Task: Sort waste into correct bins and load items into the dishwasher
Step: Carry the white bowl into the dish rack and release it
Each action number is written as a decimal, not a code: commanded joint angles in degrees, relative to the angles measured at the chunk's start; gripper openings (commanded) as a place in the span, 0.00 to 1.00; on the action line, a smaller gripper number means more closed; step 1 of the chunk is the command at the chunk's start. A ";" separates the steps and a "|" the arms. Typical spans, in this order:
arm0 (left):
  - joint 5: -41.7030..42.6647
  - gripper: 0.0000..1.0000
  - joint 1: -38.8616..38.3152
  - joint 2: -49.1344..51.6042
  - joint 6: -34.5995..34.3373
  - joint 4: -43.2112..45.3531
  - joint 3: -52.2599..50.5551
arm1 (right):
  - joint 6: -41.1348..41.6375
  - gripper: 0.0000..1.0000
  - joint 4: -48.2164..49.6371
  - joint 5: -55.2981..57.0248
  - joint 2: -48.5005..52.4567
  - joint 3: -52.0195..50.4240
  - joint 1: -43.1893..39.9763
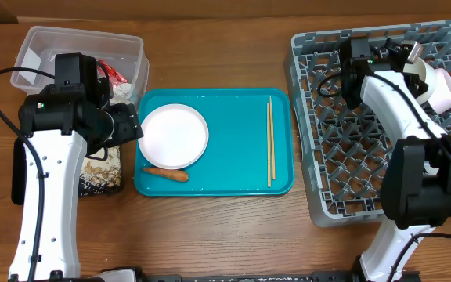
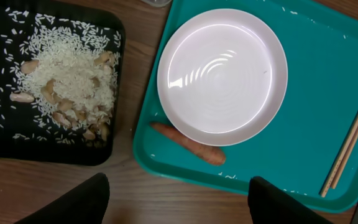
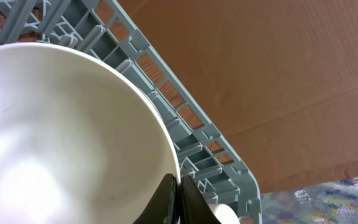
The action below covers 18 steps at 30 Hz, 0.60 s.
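A pale plate (image 1: 174, 135) lies on the teal tray (image 1: 233, 168), with an orange carrot (image 1: 165, 174) at its near edge and wooden chopsticks (image 1: 270, 141) to the right. The left wrist view shows the plate (image 2: 222, 68), the carrot (image 2: 188, 143), the chopsticks (image 2: 350, 146) and the black tray (image 2: 5, 140) holding rice and beige scraps (image 2: 67, 84). My left gripper (image 2: 179, 205) is open and empty, above the table at the teal tray's left edge. My right gripper (image 3: 178, 186) is shut on the rim of a bowl (image 3: 61, 137) over the grey dish rack (image 3: 185, 124), at its back right (image 1: 442, 88).
The clear tub (image 1: 41, 43) stands at the back left with a red wrapper (image 1: 116, 74) inside. The black tray (image 1: 104, 178) sits in front of it, partly under my left arm. The dish rack (image 1: 343, 180) fills the right side. A white cylinder (image 3: 222, 214) shows below the right fingers.
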 commanded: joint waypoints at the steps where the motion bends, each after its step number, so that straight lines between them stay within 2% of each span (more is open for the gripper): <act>1: -0.15 0.74 0.24 -0.55 -0.55 0.13 1.07 | 1.49 0.04 0.39 2.21 0.31 -1.11 0.72; 10: -0.17 0.74 0.24 -0.55 -0.50 -0.13 1.07 | 0.09 0.04 5.22 10.58 0.31 -1.11 2.25; 18: -0.15 0.74 0.24 -0.55 -0.31 -0.15 1.07 | 0.00 0.04 5.51 6.01 0.31 -1.11 2.27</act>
